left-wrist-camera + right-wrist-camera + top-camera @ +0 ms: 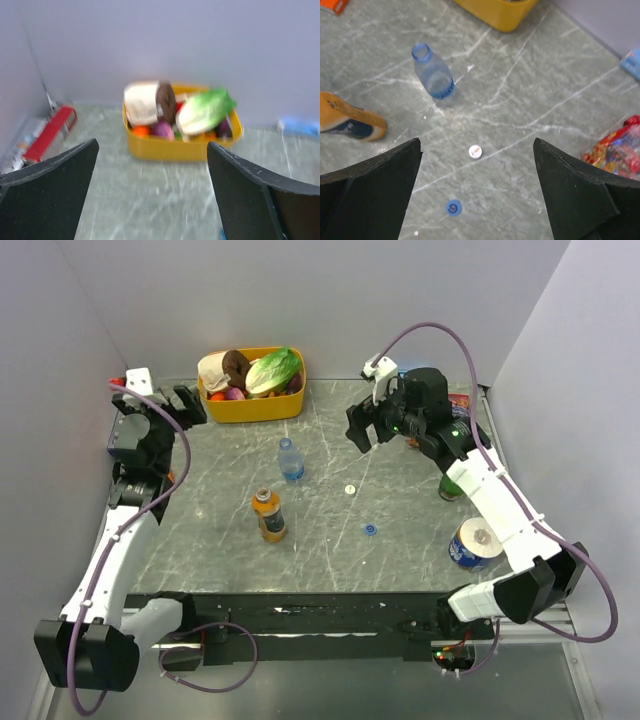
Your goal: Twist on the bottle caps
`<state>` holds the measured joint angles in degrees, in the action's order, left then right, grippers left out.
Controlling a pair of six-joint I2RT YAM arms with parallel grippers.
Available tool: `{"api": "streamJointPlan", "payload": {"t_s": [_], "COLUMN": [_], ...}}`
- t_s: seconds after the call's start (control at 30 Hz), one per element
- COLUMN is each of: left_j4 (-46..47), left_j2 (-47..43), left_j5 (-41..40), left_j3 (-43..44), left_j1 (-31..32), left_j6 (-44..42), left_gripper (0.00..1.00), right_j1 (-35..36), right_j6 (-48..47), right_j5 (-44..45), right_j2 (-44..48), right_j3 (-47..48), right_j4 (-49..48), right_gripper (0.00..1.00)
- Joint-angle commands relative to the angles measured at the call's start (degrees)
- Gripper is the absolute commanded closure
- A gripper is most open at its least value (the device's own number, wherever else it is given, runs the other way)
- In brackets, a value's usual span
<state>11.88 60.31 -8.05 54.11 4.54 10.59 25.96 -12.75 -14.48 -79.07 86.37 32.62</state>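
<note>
The surface (400, 455) is the biggest thing under me, grey and marbled. A yellow basket (250, 405) of toy food sits at its far edge, and a round can (475, 543) stands near my right arm. My left tool (190, 405) hangs released, fingers spread wide, just beside the basket and well apart from anything I need. My right tool (365, 430) is equally released and grasps nothing. It hovers over the far middle, looking down at the work.

The orange bottle (268, 515) and the water bottle (290, 460) both stand upright and uncapped, near each other at mid-surface. To their right lie the white cap (350, 489) and, nearer to me, the blue cap (371, 530), each flat on the surface and apart from both bottles.

The caps worry me most. They are tiny and low, so spread fingers may push one along the surface rather than pinch it. The bottles look light, so a sideways brush from either arm could topple one, and the open orange one would spill. I also cannot tell for sure which cap fits which neck, and a mismatch would cross-thread.
</note>
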Motion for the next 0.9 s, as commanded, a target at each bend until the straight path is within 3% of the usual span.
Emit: {"api": "streamJointPlan", "payload": {"t_s": [0.0,0.2,0.37,0.53,0.73,0.87], "left_j4": [-14.9,-16.8,-20.0,-23.1,-23.1,-23.8], "left_j2": [1.6,-0.5,-2.4,-5.6,-8.9,-10.4], "left_j5": [7.4,11.2,12.2,10.8,8.2,9.7], "left_j3": [-1.6,-1.8,-1.8,-4.0,-8.1,-9.4], "left_j1": [0.3,1.5,1.8,1.7,1.4,-1.1], "left_j6": [-0.5,-7.4,-7.9,-8.4,-10.0,-8.7], "left_gripper": [0.04,0.04,0.04,0.04,0.04,0.04], "right_j1": [1.2,3.0,6.8,10.6,12.6,17.1], "right_j6": [2.3,1.9,0.1,-5.9,-12.4,-16.5], "right_j5": [0.9,-5.4,-13.5,-24.4,-37.7,-38.0], "right_j2": [-3.2,-7.8,-15.7,-22.0,-26.5,-25.8], "right_j3": [1.4,6.5,17.1,27.0,29.7,26.1], "right_j4": [3.4,1.4,2.3,6.9,11.6,12.8], "right_gripper": [0.0,0.0,0.0,0.13,0.15,0.14]}}
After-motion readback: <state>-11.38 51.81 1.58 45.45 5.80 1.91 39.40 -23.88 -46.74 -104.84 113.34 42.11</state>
